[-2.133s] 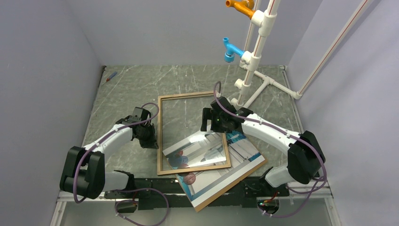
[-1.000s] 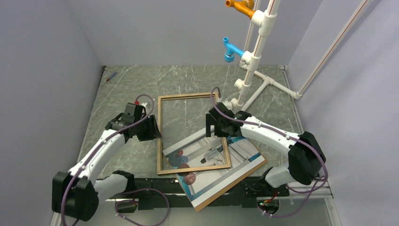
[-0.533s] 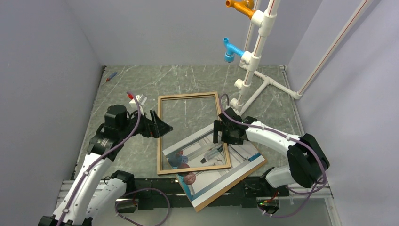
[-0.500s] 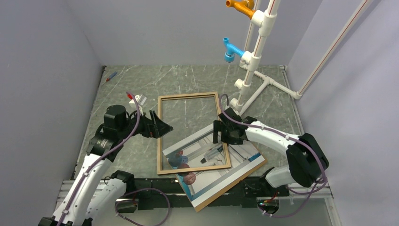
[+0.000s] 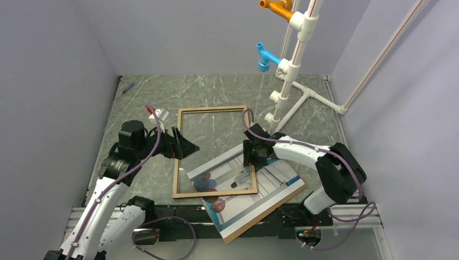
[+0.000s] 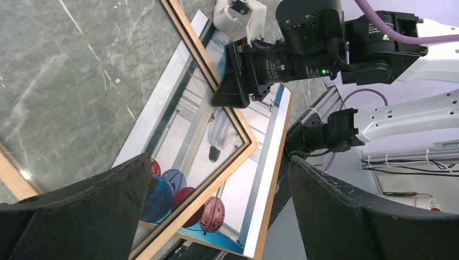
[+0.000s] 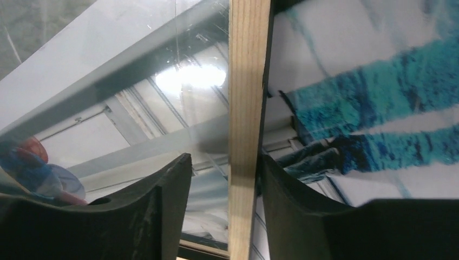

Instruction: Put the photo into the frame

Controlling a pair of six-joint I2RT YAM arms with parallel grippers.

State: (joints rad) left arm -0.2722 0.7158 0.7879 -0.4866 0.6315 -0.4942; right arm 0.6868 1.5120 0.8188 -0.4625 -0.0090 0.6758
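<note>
R end effector [image 5: 252, 156] – fingers [image 7: 162, 216] straddle the right rail of the frame [image 5: 216, 193], one each side. Partly closed but not clamped: one finger is against the wood, a gap shows betw the other and the rail. R arm reaches in from the near right, low over the photo [image 5: 273, 181].

L end effector [image 5: 187, 145] wide apart, nothing betw its fingers [image 6: 81, 216]. It's held up off the bench [image 5: 151, 97] over the frame's left rail, pointing across the frame.

Frame lies wood face up mid-bench, clear pane [image 7: 162, 81] in it w/ glare. Its near-R corner lies over the photo.

Photo is face up and skewed to the frame at the near-R of the bench – the spheres show through the pane, and the near corner sticks out past the bench edge betw the arm bases.

White pipe stand [image 5: 292, 70] is at far R, just beyond the frame's far-R corner.
</note>
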